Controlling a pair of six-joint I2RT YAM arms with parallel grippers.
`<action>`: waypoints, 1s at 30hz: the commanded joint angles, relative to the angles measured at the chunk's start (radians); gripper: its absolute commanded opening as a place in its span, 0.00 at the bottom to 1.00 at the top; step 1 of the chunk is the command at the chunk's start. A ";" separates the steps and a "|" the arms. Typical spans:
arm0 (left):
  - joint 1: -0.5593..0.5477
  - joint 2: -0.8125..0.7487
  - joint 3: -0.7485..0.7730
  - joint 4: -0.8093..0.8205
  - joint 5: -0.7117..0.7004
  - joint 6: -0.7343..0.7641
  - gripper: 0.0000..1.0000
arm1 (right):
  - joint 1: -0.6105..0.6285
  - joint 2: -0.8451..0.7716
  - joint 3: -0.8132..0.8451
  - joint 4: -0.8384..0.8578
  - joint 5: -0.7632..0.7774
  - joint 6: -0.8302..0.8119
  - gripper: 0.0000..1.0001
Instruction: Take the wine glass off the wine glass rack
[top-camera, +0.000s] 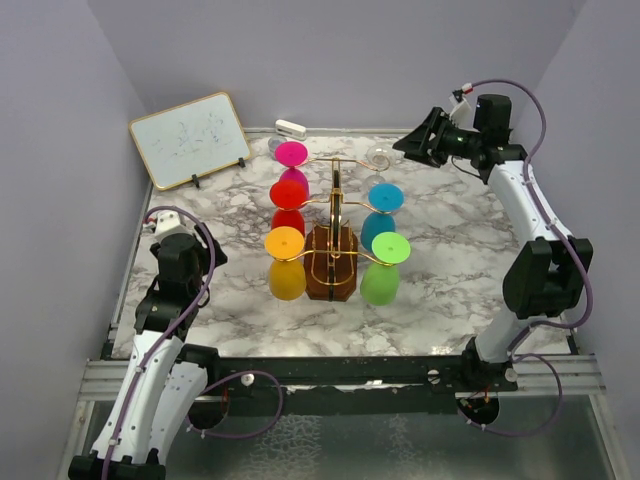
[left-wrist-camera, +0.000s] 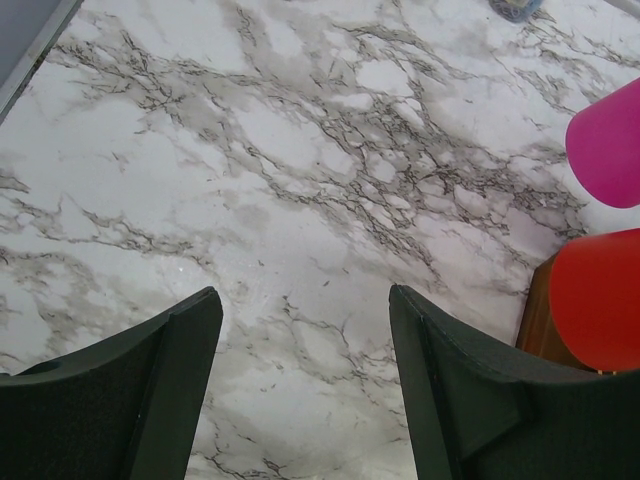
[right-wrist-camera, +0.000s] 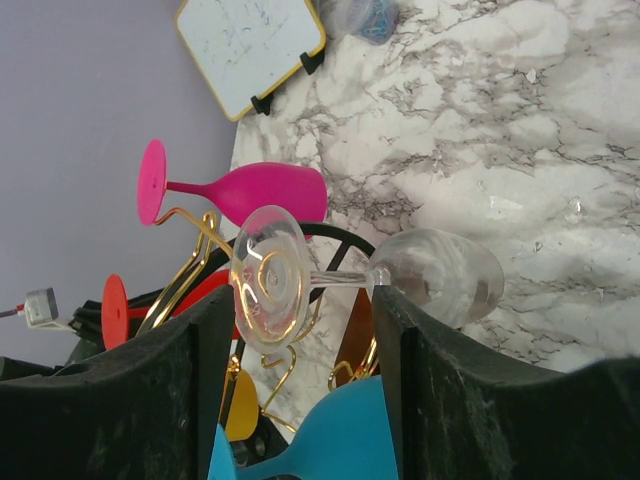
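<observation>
From above, the wine glass rack (top-camera: 337, 205) stands mid-table. Coloured glasses hang bowl-down on its hooks: magenta, red and orange towards 9 o'clock, blue and green towards 3 o'clock. The clear wine glass (top-camera: 380, 155) hangs at about 1 o'clock from the post, and the right gripper (top-camera: 410, 147) is just beside it at its 3 o'clock. The left arm (top-camera: 170, 290) sits well apart at the rack's 8 o'clock.

In the left wrist view, the left gripper (left-wrist-camera: 305, 300) is spread wide over bare marble table (left-wrist-camera: 300, 150) and holds nothing. The magenta glass (left-wrist-camera: 610, 145) and red glass (left-wrist-camera: 598, 300) show at 3 o'clock.

The right wrist view shows its fingers (right-wrist-camera: 150, 400) parted either side of the clear glass's stem, not yet gripping. The clear bowl looks empty. The coloured bowls are opaque, so their contents cannot be told.

The step in hand appears to be the reach to grasp. The next move likely calls for pinching the stem, then sliding the foot out along the hook without jolting the neighbouring glasses.
</observation>
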 joint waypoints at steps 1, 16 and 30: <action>0.006 -0.007 0.022 -0.007 -0.022 -0.010 0.70 | 0.019 0.034 0.046 -0.025 0.001 -0.019 0.57; 0.006 -0.010 0.019 -0.004 -0.021 -0.010 0.70 | 0.053 0.073 0.039 0.018 -0.019 -0.014 0.41; 0.007 -0.009 0.016 -0.001 -0.019 -0.012 0.70 | 0.054 0.044 0.033 0.043 -0.007 0.017 0.10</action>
